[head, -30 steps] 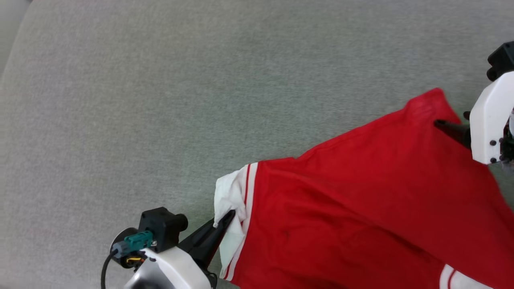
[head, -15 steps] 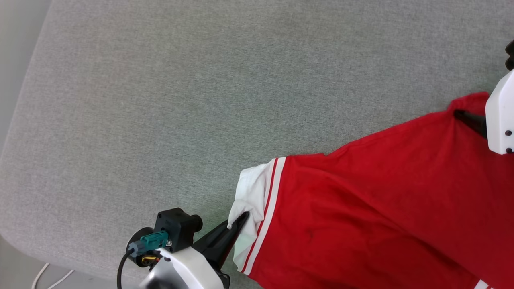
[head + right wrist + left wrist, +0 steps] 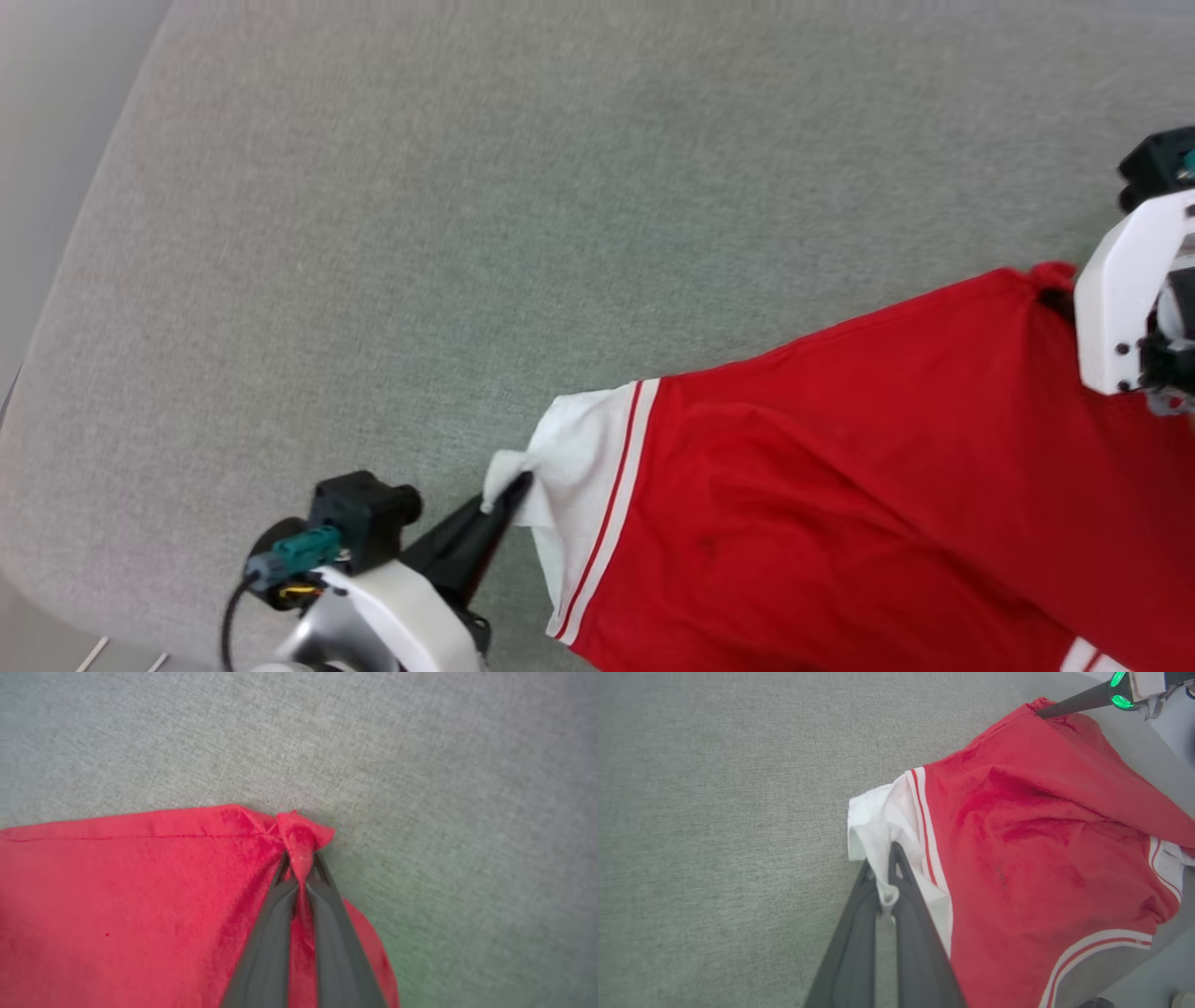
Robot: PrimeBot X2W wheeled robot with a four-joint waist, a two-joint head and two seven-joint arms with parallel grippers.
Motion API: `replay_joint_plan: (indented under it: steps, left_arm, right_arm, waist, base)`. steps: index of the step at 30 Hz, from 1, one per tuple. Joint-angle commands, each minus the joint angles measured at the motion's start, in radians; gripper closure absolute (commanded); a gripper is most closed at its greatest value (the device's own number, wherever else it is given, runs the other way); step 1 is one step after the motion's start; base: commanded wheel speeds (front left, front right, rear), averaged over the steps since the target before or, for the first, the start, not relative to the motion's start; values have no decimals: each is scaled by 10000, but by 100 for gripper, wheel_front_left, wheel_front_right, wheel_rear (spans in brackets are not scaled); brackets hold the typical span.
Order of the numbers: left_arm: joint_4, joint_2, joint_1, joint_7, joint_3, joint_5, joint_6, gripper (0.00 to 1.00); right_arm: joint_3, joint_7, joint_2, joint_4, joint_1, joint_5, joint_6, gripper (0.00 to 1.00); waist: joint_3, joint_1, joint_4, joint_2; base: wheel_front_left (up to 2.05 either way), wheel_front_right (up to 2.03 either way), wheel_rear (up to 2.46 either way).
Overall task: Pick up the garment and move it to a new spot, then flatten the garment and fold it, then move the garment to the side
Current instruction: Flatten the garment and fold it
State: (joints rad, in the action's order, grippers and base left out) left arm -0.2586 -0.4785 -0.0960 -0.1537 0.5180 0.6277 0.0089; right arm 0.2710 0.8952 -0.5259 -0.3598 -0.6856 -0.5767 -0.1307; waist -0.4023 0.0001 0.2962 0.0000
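Red jersey-style T-shirt with white short sleeves and red-white striped trim (image 3: 840,523) is lying spread across the near right part of the grey woven-fabric surface (image 3: 420,233), with a plain red side facing up. The left gripper (image 3: 509,485) is reaching in from the near edge. Its jaws are pressing fully together on a bunched fold of the white sleeve (image 3: 579,448). The right gripper (image 3: 301,868) is working at the far right. Its jaws are likewise pressing together, pinching the red hem corner (image 3: 303,833) into a small twisted tuft. The red edge between the two grips is running fairly straight. The pinched sleeve is clearing the surface; whether the pinched hem corner is clearing it cannot be judged.
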Motion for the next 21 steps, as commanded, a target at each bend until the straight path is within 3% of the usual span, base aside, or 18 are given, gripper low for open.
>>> replay_joint_plan:
  steps: [1, 10, 21]
  left_arm:
    - [-127, -167, 68, 70, -175, 19, 93, 100]
    - [-844, -965, -14, 343, -1327, 60, 451, 100]
    - [-2038, -2027, -704, 582, -3246, 194, 836, 100]
  right_arm:
    - [178, -247, 42, -125, 153, -129, 2, 100]
    - [623, -1600, -239, 446, -376, -624, 2, 100]
    - [852, -2681, -662, 2390, -638, -1281, 2, 100]
  waist:
    - [569, -1, -426, 0]
    - [1829, -1, -1468, 0]
    - [2930, -1, -2950, 0]
  base:
    - [0, 0, 0]
    - [0, 0, 0]
    - [0, 0, 0]
